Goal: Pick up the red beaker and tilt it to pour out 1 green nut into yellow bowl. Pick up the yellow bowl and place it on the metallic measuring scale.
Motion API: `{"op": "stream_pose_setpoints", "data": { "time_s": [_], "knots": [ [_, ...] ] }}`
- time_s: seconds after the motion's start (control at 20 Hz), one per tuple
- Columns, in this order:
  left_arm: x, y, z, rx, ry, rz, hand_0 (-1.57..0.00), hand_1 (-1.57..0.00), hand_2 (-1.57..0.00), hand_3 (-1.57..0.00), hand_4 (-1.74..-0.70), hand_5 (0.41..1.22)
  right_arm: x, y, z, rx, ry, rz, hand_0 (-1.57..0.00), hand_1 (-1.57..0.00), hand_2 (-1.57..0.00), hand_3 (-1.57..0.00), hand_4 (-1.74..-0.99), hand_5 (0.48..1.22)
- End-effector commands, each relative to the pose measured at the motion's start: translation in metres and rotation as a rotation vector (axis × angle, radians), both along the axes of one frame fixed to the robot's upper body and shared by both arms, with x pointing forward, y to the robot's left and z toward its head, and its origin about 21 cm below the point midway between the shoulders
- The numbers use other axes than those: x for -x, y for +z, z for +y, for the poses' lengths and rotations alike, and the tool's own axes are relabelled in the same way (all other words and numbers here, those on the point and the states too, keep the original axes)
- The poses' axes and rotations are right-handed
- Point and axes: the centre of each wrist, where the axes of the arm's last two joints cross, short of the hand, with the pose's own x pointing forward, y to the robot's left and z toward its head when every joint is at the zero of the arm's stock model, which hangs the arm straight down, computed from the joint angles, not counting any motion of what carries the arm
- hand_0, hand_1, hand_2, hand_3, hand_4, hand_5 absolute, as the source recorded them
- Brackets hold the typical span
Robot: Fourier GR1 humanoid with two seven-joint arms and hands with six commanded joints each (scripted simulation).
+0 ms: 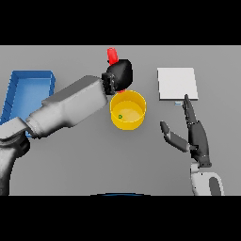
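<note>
The left hand (118, 74) gripped the red beaker (112, 55) just behind the yellow bowl (128, 110) near the table's (70, 164) middle; a green nut (120, 116) lay inside. The right hand (194, 134) hovered, fingers relaxed, beside the scale (177, 84) toward the far right edge.

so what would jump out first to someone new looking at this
The left hand at centre, shut on the red beaker just behind the yellow bowl, which has a green nut inside. At right, the right hand rests open below the metallic measuring scale.
</note>
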Motion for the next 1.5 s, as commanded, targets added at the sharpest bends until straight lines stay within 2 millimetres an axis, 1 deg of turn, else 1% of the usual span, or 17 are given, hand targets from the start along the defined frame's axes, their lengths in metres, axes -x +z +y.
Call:
{"op": "stream_pose_setpoints", "data": {
  "time_s": [0.0, 0.1, 0.2, 0.35, 0.4, 0.55, 0.65, 0.75, 0.85, 0.95, 1.0, 1.05, 1.15, 1.25, 1.35, 1.4, 1.45],
  "knots": [
    [0.001, 0.004, -0.004, -0.02, -0.015, -0.019, -1.57, -1.57, -1.57, -1.57, -1.73, 1.221, -0.001, -0.001, 0.0, -0.001, -0.001, 0.005, 0.0, 0.0, 0.0, 0.0, -1.133, 0.579],
    [0.001, 0.015, -0.01, -0.065, -0.057, -0.055, -1.57, -1.57, -1.57, -1.57, -1.73, 1.221, 0.002, -0.001, -0.005, 0.008, -0.009, -0.009, 0.0, 0.0, 0.0, 0.0, -1.128, 0.575],
    [-0.001, 0.03, -0.018, -0.101, -0.089, -0.092, -1.57, -1.57, -1.57, -1.57, -1.73, 1.221, 0.002, -0.003, 0.001, 0.011, -0.015, 0.0, 0.0, 0.0, 0.0, 0.0, -1.138, 0.572],
    [-0.012, 0.091, -0.025, -0.115, -0.099, -0.206, -1.57, -1.57, -1.57, -1.57, -1.73, 1.221, 0.001, -0.002, 0.0, 0.017, -0.007, -0.009, 0.0, 0.0, 0.0, 0.0, -1.135, 0.563],
    [-0.018, 0.103, -0.023, -0.081, -0.06, -0.232, -1.57, -1.57, -1.57, -1.57, -1.73, 1.221, -0.001, -0.003, -0.001, 0.023, -0.01, -0.007, 0.0, 0.0, 0.0, 0.0, -1.133, 0.557],
    [-0.038, 0.152, 0.008, 0.054, 0.038, -0.288, -1.57, -1.57, -1.57, -1.57, -1.72, 1.221, -0.002, -0.003, 0.002, 0.004, 0.012, -0.007, 0.0, 0.0, 0.0, 0.0, -1.128, 0.554],
    [-0.046, 0.19, 0.024, 0.209, 0.175, -0.306, -1.57, -1.57, -1.57, -1.57, -1.73, 1.221, -0.003, -0.001, 0.002, -0.017, 0.036, -0.014, 0.0, 0.0, 0.0, 0.0, -1.105, 0.559],
    [-0.057, 0.219, 0.058, 0.454, 0.366, -0.249, -1.57, -1.57, -1.57, -1.52, -1.73, 1.221, -0.004, 0.0, 0.003, -0.01, 0.051, -0.027, 0.0, 0.0, 0.0, 0.0, -1.102, 0.572],
    [-0.066, 0.236, 0.106, 0.722, 0.536, -0.176, -1.57, -1.57, -1.57, -1.51, -1.73, 1.221, -0.007, -0.001, 0.002, -0.008, 0.048, -0.016, 0.0, 0.0, 0.0, 0.0, -1.105, 0.578],
    [-0.071, 0.238, 0.16, 0.982, 0.668, -0.064, -1.57, -1.57, -1.57, -1.52, -1.74, 1.221, -0.004, -0.004, 0.004, -0.019, 0.059, -0.018, 0.0, 0.0, 0.0, 0.0, -1.116, 0.582],
    [-0.073, 0.233, 0.179, 1.078, 0.72, -0.038, -1.57, -1.57, -1.57, -1.53, -1.74, 1.221, -0.006, -0.001, 0.002, -0.003, 0.054, -0.028, 0.0, 0.0, 0.0, 0.0, -1.121, 0.588],
    [-0.075, 0.224, 0.202, 1.194, 0.762, -0.005, -1.57, -1.57, -1.57, -1.54, -1.74, 1.221, -0.008, 0.0, 0.003, 0.0, 0.055, -0.027, 0.0, 0.0, 0.0, 0.0, -1.118, 0.595],
    [-0.075, 0.196, 0.24, 1.35, 0.858, 0.014, -1.57, -1.57, -1.57, -1.55, -1.74, 1.221, -0.011, -0.003, 0.004, 0.03, 0.054, -0.001, 0.0, 0.0, 0.0, 0.0, -1.127, 0.606],
    [-0.075, 0.158, 0.265, 1.448, 1.017, -0.025, -1.57, -1.57, -1.57, -1.56, -1.74, 1.221, -0.008, -0.002, 0.004, 0.026, 0.072, -0.033, 0.0, 0.0, 0.0, 0.0, -1.132, 0.621],
    [-0.072, 0.131, 0.281, 1.555, 1.089, -0.065, -1.57, -1.57, -1.57, -1.56, -1.74, 1.221, -0.01, -0.001, 0.006, 0.039, 0.074, -0.022, 0.0, 0.0, 0.0, 0.0, -1.142, 0.628],
    [-0.07, 0.116, 0.287, 1.617, 1.136, -0.067, -1.57, -1.57, -1.57, -1.56, -1.74, 1.221, -0.008, -0.003, 0.001, 0.045, 0.078, -0.012, 0.0, 0.0, 0.0, 0.0, -1.134, 0.632],
    [-0.067, 0.109, 0.296, 1.672, 1.181, -0.081, -1.57, -1.57, -1.57, -1.57, -1.74, 1.221, -0.01, -0.001, 0.0, 0.041, 0.081, -0.011, 0.0, 0.0, 0.0, 0.0, -1.133, 0.64]
  ]
}}
